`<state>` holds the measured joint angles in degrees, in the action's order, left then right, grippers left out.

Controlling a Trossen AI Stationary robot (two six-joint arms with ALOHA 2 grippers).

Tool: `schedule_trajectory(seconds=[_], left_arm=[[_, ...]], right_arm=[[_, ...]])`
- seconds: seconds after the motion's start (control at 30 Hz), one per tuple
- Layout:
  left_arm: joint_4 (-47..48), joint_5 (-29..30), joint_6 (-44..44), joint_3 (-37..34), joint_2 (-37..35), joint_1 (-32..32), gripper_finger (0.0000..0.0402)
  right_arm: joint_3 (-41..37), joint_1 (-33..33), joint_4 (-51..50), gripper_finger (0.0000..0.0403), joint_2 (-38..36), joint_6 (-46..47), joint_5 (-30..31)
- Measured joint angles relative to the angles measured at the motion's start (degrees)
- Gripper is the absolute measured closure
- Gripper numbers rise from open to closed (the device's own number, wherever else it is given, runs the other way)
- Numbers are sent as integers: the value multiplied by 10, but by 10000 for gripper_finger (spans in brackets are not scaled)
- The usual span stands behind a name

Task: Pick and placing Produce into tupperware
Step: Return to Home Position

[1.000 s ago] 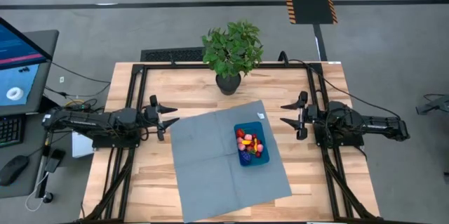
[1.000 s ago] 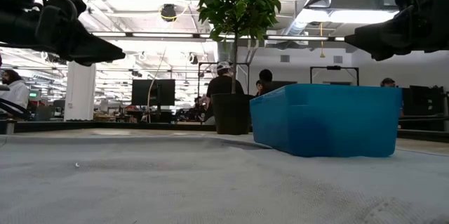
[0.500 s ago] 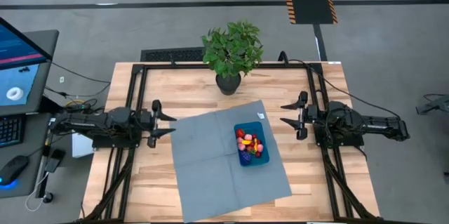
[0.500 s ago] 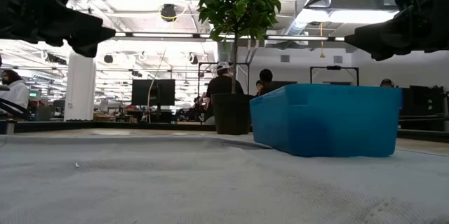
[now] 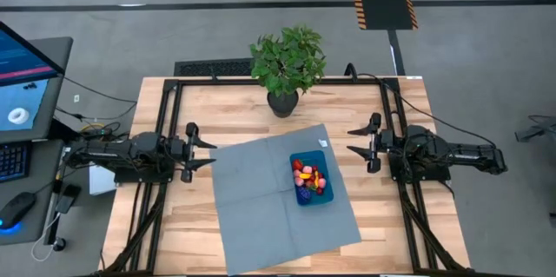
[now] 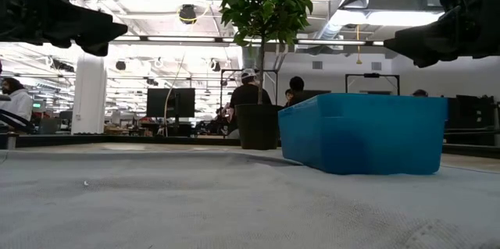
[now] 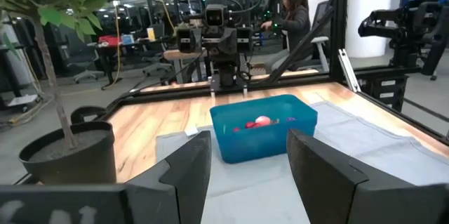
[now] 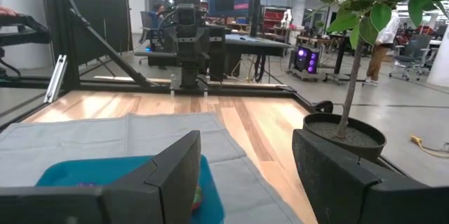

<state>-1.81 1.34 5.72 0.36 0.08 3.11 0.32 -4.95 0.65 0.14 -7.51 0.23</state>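
Note:
The blue tupperware (image 5: pixel 303 198) stands on the right half of a grey-blue cloth mat (image 5: pixel 256 203). The small red, pink and yellow produce (image 5: pixel 309 177) lies inside it. The left wrist view also shows the tupperware (image 7: pixel 263 140) with the produce (image 7: pixel 261 121) in it. My left gripper (image 5: pixel 208 154) hovers open at the mat's left edge, level and pointing toward the tupperware. My right gripper (image 5: pixel 350 141) hovers open just right of the mat, level and pointing left. There is nothing between the fingers of either gripper.
A potted green plant (image 5: pixel 285 69) stands at the table's far edge, behind the mat. Black frame rails (image 5: pixel 165 129) run along the table's left and right sides. A monitor and keyboard (image 5: pixel 22 77) sit off the table's left. People sit in the room beyond the table (image 6: pixel 248 97).
My left gripper has drawn back a little toward the table's left edge, risen slightly and swung from a slant until it points straight across the table, staying open. My right gripper and the tupperware have kept still.

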Motion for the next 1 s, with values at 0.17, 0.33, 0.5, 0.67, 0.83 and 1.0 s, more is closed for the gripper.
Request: schedule_trajectory(seconds=[0.17,0.33,0.5,0.67,0.83,1.0], left_arm=[[0,0,0,0,0,0,223],[0,0,-2,0,0,0,223],[0,1,3,0,0,0,223],[-1,4,-13,0,0,0,223],[-1,4,-12,0,4,0,223],[-1,4,-14,0,4,0,223]], right_arm=[[0,0,0,154,0,0,0],[0,0,0,154,0,0,0],[0,0,0,154,0,0,0],[0,0,0,154,0,0,0],[0,0,0,154,0,0,0],[0,0,0,154,0,0,0]])
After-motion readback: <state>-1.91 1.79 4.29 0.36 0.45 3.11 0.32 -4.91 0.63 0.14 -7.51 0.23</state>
